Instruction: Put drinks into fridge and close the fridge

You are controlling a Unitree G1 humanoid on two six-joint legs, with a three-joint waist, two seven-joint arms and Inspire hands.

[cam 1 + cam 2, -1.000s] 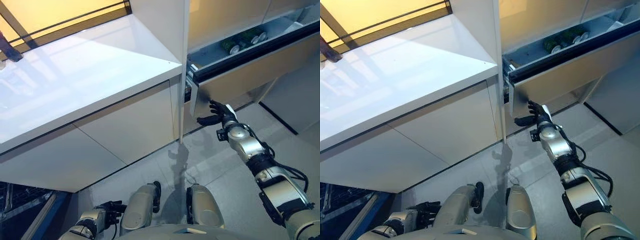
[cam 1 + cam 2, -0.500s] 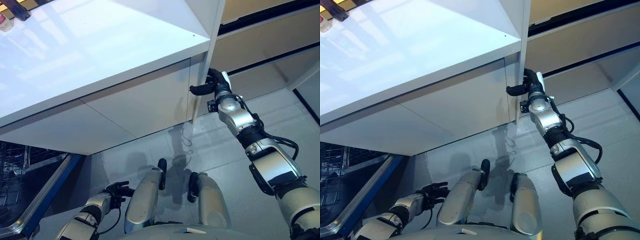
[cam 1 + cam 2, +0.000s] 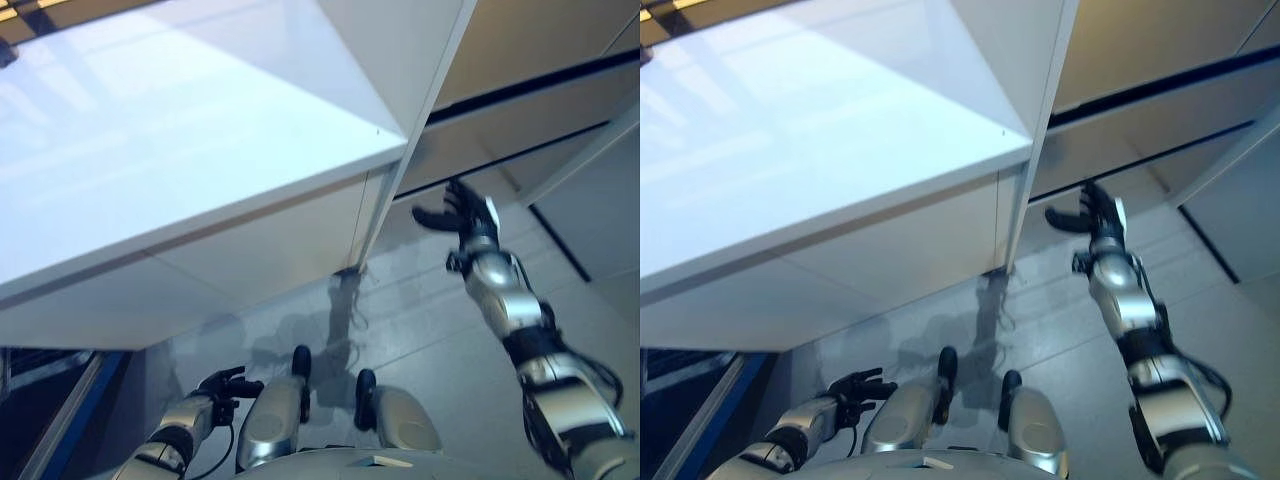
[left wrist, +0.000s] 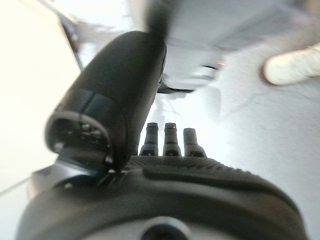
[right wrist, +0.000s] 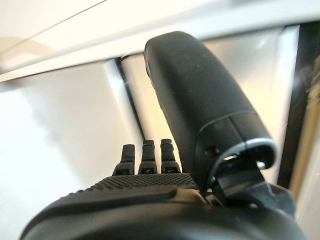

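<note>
Your right hand (image 3: 470,215): centre right of the frame, raised in the air before the fridge drawer front (image 3: 500,135), fingers spread wide, thumb standing out, holding nothing; you cannot tell whether it touches the panel.

Your left hand (image 3: 222,384): lower left of the frame, low over the floor (image 3: 420,330), fingers loosely extended, empty.

Fridge drawer front: upper right, a beige panel lying flush under a dark seam, shut.

Drinks: none visible to you in any view.

Tabletop (image 3: 180,130): white and glossy, filling the upper left and centre.

Cabinet doors (image 3: 250,260): white, below the tabletop.

Upright white panel (image 3: 420,90): stands between the tabletop and the fridge.
</note>
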